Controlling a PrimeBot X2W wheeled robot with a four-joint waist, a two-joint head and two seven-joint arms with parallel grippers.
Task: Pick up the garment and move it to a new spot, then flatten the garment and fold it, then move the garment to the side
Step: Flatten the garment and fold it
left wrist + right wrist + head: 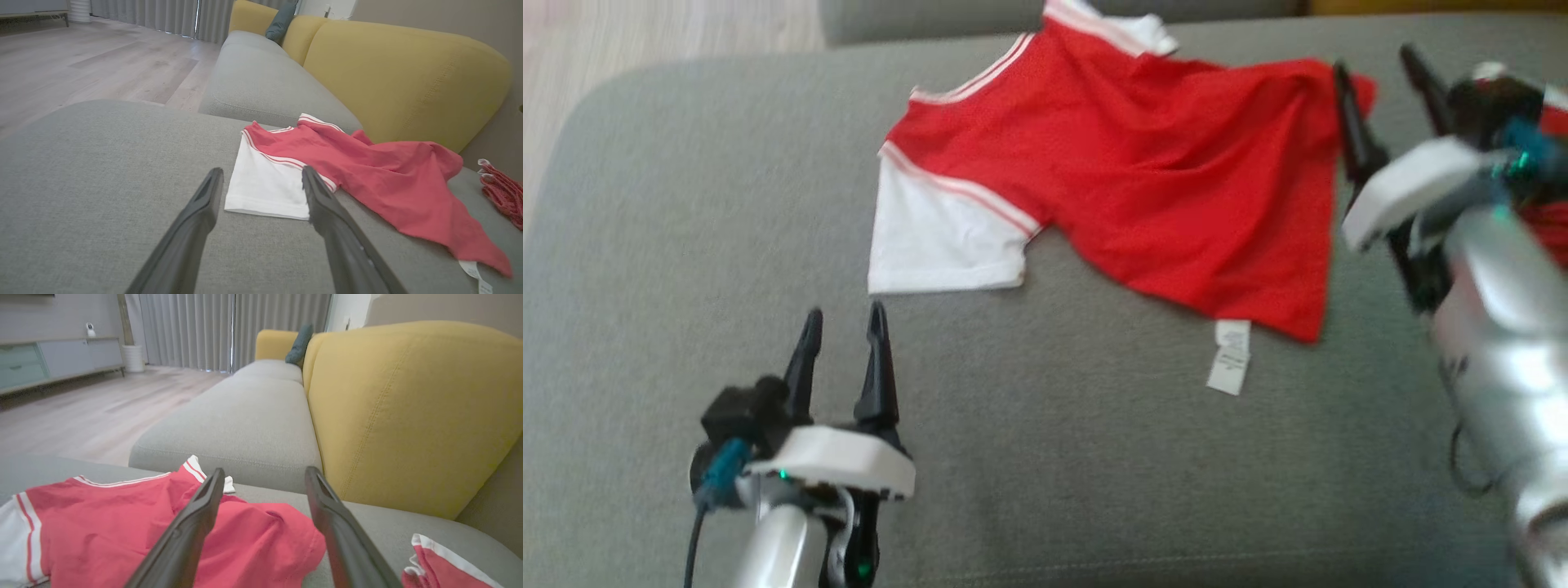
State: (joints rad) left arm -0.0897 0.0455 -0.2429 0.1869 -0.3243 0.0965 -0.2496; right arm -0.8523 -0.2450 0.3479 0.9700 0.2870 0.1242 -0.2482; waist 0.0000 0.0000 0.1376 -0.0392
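The garment (1143,180) is a red shirt with white sleeves and white-striped trim, lying spread but wrinkled on the grey sofa seat (1045,457). A white care label sticks out at its near hem. My right gripper (1380,69) hovers open at the shirt's far right corner, nothing between its fingers; in the right wrist view the red cloth (253,543) lies under and between the fingers (192,535). My left gripper (843,314) stands open just short of the white sleeve (265,188), apart from it.
A second red and white garment (441,567) lies at the far right of the seat. The yellow backrest (400,77) rises behind the shirt. Another grey cushion (245,424) adjoins beyond it, with wooden floor (81,69) to the left.
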